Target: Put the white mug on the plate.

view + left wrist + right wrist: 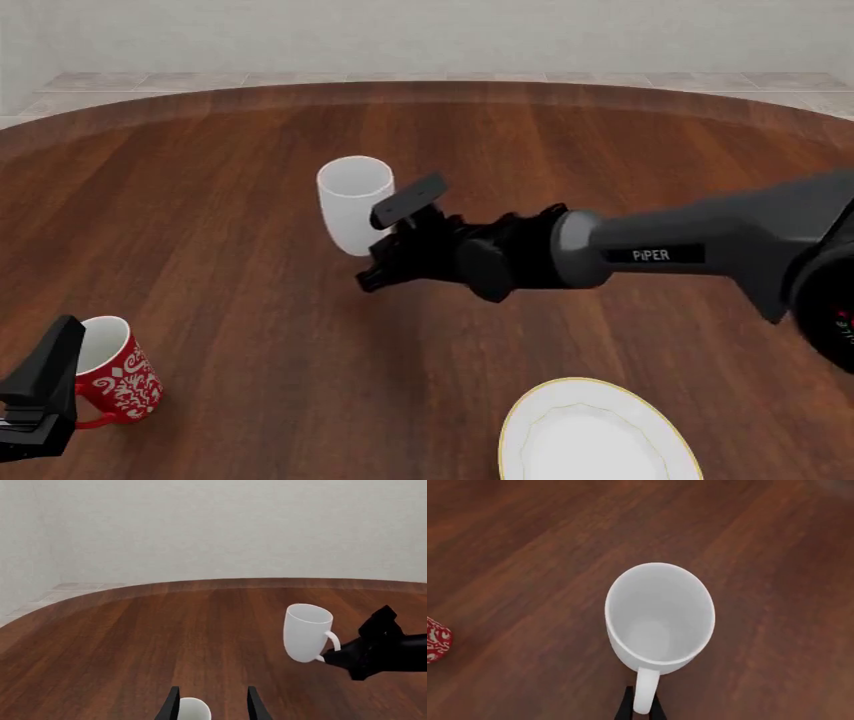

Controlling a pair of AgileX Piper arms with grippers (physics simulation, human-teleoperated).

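Note:
The white mug (352, 200) is in the middle of the wooden table, tilted a little. My right gripper (384, 245) is shut on its loop handle from the near right side. In the right wrist view I look down into the mug (659, 617), with the handle (646, 692) pinched between the fingers. The left wrist view shows the mug (305, 632) and the right gripper (333, 655) from the side. The plate (594, 440), white with a gold-tan rim, lies at the near edge, right of centre, with nothing on it. My left gripper (47, 385) is open at the near left.
A red mug with a white floral pattern (118, 375) stands at the near left, right beside my left gripper; its white rim (195, 710) shows between the left fingers. It also shows in the right wrist view (435, 640). The table's curved far edge (427, 88) meets a pale wall.

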